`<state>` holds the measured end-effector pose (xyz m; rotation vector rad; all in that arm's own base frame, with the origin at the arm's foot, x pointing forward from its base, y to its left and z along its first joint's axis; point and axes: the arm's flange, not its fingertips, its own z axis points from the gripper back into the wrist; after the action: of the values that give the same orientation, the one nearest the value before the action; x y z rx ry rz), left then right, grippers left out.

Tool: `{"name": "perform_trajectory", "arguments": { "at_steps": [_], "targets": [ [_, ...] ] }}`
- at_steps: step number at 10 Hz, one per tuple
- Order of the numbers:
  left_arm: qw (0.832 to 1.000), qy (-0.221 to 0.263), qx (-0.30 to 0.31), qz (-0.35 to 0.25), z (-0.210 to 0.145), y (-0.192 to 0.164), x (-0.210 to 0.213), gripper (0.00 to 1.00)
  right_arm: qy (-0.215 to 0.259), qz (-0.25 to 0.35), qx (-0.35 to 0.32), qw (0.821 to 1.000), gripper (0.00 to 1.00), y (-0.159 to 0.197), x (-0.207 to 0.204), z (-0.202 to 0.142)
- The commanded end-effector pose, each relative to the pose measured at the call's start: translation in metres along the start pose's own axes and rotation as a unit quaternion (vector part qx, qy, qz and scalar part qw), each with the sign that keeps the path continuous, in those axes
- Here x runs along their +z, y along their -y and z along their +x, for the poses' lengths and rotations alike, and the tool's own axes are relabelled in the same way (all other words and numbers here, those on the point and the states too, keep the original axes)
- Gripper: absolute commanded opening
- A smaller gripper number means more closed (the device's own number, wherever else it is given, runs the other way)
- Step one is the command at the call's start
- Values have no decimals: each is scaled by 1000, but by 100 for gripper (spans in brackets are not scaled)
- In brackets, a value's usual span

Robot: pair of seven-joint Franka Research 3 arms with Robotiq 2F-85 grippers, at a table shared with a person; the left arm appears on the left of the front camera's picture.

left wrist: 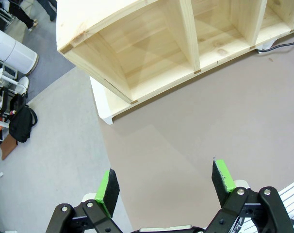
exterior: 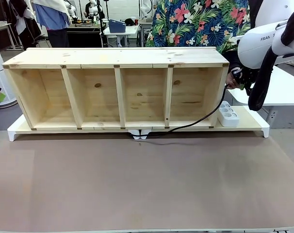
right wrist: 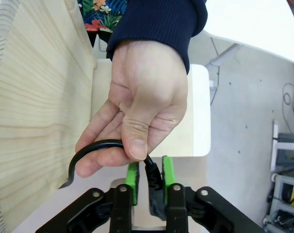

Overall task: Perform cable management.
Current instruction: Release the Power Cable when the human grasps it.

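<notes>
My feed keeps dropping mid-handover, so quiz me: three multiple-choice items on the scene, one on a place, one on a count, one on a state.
1. Where is the power strip?
A. on the shelf's top
B. right of the wooden shelf, on the white board
C. in the leftmost compartment

2. How many open compartments does the shelf have?
A. two
B. four
C. six

3. What is between the right gripper fingers?
A. nothing
B. the cable, also pinched by the person's hand
C. a sleeve

Answers: B, it lies past the shelf's right end; B, three dividers; B, the cord passes between the green pads.
</notes>
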<state>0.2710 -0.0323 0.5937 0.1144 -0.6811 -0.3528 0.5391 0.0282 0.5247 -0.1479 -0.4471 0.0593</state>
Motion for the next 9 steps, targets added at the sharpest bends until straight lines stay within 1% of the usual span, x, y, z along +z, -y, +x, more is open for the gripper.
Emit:
{"name": "perform_trajectory", "arguments": {
  "at_steps": [1, 2, 3, 4, 5, 7, 8, 9],
  "targets": [
    [1000, 3, 0, 1, 1, 0, 0, 100, -12, 9, 1, 1000, 48, 1, 2, 0],
    [1000, 3, 0, 1, 1, 0, 0, 100, -13, 9, 1, 1000, 54, 2, 3, 0],
    [1000, 3, 0, 1, 1, 0, 0, 100, -15, 9, 0, 1000, 68, 2, 3, 1],
    [1000, 3, 0, 1, 1, 0, 0, 100, -17, 10, 0, 1000, 74, 3, 3, 0],
    [1000, 3, 0, 1, 1, 0, 0, 100, -17, 11, 1, 1000, 88, 3, 2, -1],
    [1000, 3, 0, 1, 1, 0, 0, 100, -17, 12, 3, 1000, 100, 4, 2, -1],
    [1000, 3, 0, 1, 1, 0, 0, 100, -18, 14, 3, 1000, 100, 4, 2, -1],
    [1000, 3, 0, 1, 1, 0, 0, 100, -6, 10, 10, 1000, 100, 4, 3, -3]
  ]
}}
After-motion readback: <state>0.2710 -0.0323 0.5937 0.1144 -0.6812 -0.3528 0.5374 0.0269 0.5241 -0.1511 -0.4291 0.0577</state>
